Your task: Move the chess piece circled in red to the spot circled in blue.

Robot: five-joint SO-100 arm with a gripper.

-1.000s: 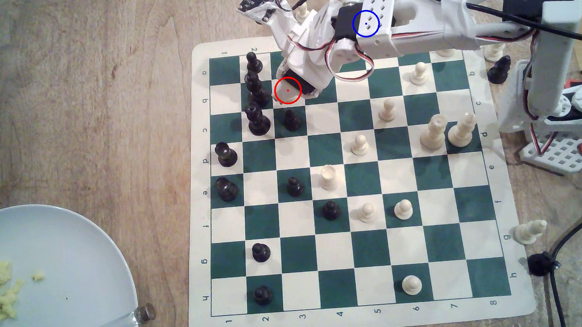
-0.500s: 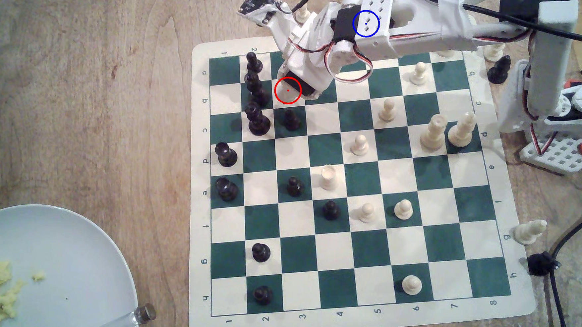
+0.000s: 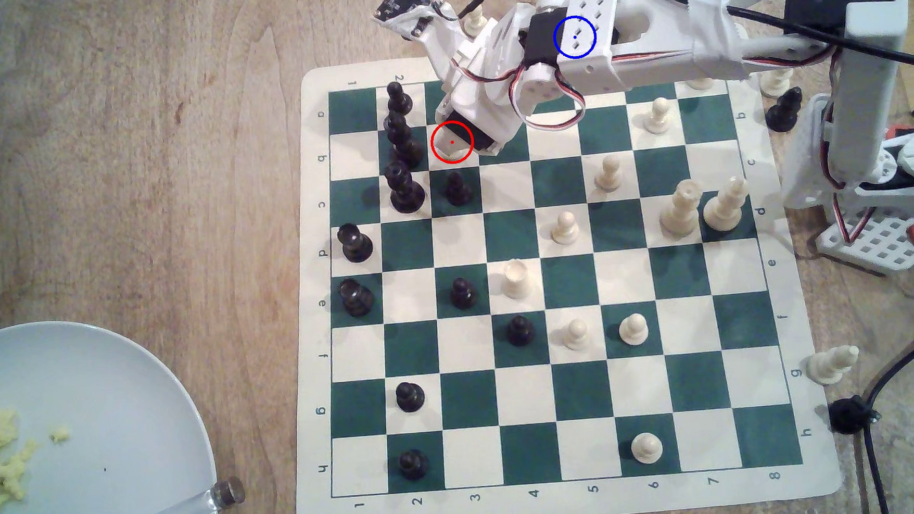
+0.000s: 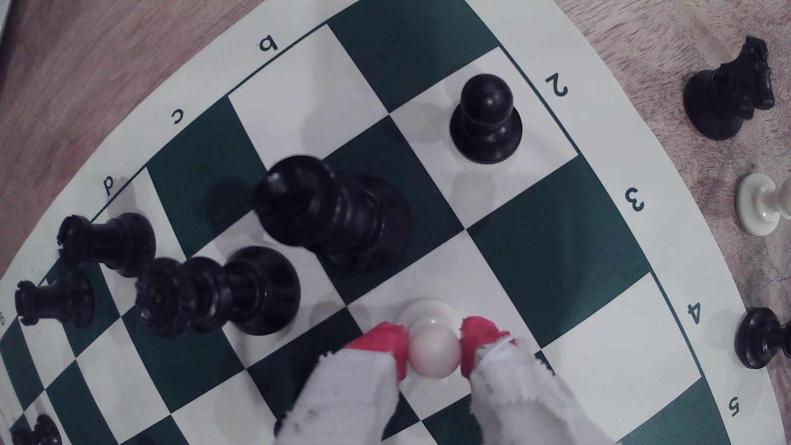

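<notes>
The chess piece (image 4: 434,353), a cream pawn, stands on a white square in column 3, row b. My gripper (image 4: 433,342) is shut on its ball head, with one red fingertip (image 4: 391,338) pressed against each side. The pawn's base (image 4: 428,309) still looks to rest on the square. In the exterior view the gripper (image 3: 452,148) sits under the red ring (image 3: 452,142), and its body covers most of the pawn. The blue ring of the spot (image 3: 574,37) is drawn over the arm's wrist housing, beyond the board's far edge. The surface beneath it is hidden.
Tall black pieces (image 3: 402,140) (image 3: 403,189) stand one column towards the exterior view's left of the gripper. A black pawn (image 3: 457,187) is one square nearer. Captured pieces (image 4: 727,94) (image 4: 759,209) lie off the board's far edge. A plate (image 3: 98,384) sits at the lower left.
The arm has shifted very slightly. A cream sliver that was covered one second ago now shows at the red ring's lower-left edge. The pieces on the board have not moved.
</notes>
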